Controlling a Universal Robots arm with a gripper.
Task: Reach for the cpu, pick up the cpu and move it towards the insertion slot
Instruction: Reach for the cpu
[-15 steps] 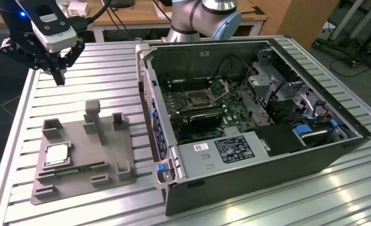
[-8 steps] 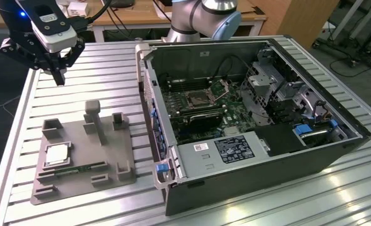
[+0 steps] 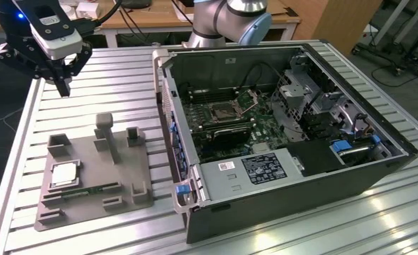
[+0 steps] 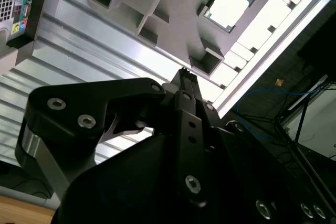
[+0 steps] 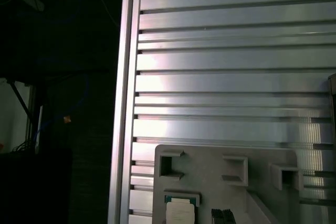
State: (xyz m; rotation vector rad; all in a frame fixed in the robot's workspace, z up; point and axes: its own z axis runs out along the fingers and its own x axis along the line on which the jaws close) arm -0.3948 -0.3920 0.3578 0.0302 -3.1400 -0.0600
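Silver-topped, the cpu [image 3: 65, 174] sits in the grey tray [image 3: 88, 154] on the bench [image 3: 102, 101]. The hand [image 3: 62, 87], clenched and empty, hangs well apart, farther back in the exterior view.

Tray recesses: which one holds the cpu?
The square recess on the exterior view's left of the tray holds the cpu; the long narrow one beside it holds a green strip.

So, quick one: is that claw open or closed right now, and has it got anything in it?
Claw: closed, holding nothing. The cpu lies in the grey tray, apart from it.
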